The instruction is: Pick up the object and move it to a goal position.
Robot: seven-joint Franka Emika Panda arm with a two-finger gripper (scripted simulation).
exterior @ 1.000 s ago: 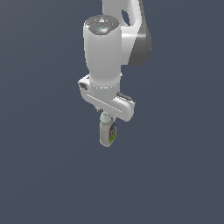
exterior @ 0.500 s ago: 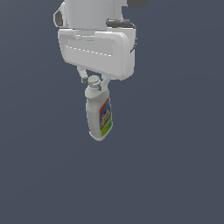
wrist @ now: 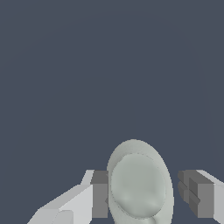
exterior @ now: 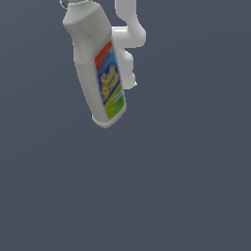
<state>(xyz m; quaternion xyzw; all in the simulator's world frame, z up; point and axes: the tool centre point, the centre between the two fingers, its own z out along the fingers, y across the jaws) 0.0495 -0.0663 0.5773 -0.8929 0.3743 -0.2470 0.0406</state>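
White plastic fills the upper part of the exterior view: the cleanser bottle hangs tilted in mid-air, label facing the exterior view's right, with part of the robot arm behind it. In the wrist view, the bottle sits between the tool's grey fingers; one pad touches it, the other stands apart.

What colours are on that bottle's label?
The bottle's label runs red, blue, yellow and green, on a white bottle. Best seen in the exterior view.
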